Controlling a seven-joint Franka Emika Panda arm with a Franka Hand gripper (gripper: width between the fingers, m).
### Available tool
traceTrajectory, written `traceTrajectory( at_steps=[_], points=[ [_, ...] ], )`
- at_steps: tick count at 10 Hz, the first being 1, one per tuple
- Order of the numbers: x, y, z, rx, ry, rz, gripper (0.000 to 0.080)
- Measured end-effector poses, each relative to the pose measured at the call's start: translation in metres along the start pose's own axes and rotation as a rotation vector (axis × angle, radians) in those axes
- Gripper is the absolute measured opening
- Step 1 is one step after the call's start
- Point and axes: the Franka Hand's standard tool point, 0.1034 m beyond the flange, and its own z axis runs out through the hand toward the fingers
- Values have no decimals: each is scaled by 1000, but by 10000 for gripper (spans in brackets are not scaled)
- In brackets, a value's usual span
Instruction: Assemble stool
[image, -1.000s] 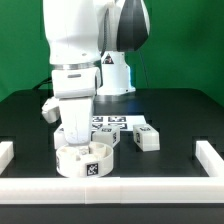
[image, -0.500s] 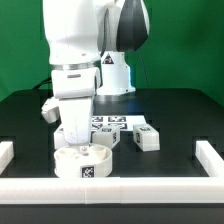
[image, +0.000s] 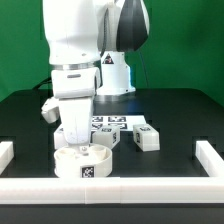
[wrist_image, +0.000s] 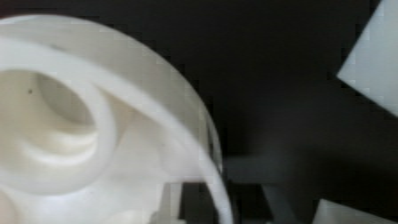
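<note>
The round white stool seat (image: 82, 160) lies hollow side up at the front left of the black table, with a tag on its side wall. My gripper (image: 78, 146) reaches down onto its far rim. In the wrist view the seat (wrist_image: 80, 110) fills much of the left half of the picture, and its thin rim wall runs between my two dark fingers (wrist_image: 196, 205). The gripper (wrist_image: 222, 205) looks shut on that rim. One blocky white leg (image: 147, 138) lies to the exterior view's right. Another leg (image: 113, 137) lies just behind the seat.
The marker board (image: 112, 122) lies behind the legs. White border bars run along the front (image: 110, 190), the left (image: 6, 152) and the right (image: 210, 155). A white part (image: 47, 110) shows behind the arm. A blurred white piece (wrist_image: 374, 70) sits near the seat.
Between one second and half a second ago the seat shifted and turned slightly toward the exterior view's left under the gripper. Since then nothing has visibly moved.
</note>
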Motion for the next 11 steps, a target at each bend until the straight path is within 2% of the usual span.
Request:
traceTrajectory(
  at_steps=[1,2,6,8,10,11],
  points=[
    [1,0,0,0,0,0,29],
    [11,4,0,2,1,4,29],
    [65,24,4,-11,22,14,29],
    [100,29,6,-17,33,94,29],
    [123,30,7,-19,40,179,29],
    [120,30,7,-18,39,161,29]
  ],
)
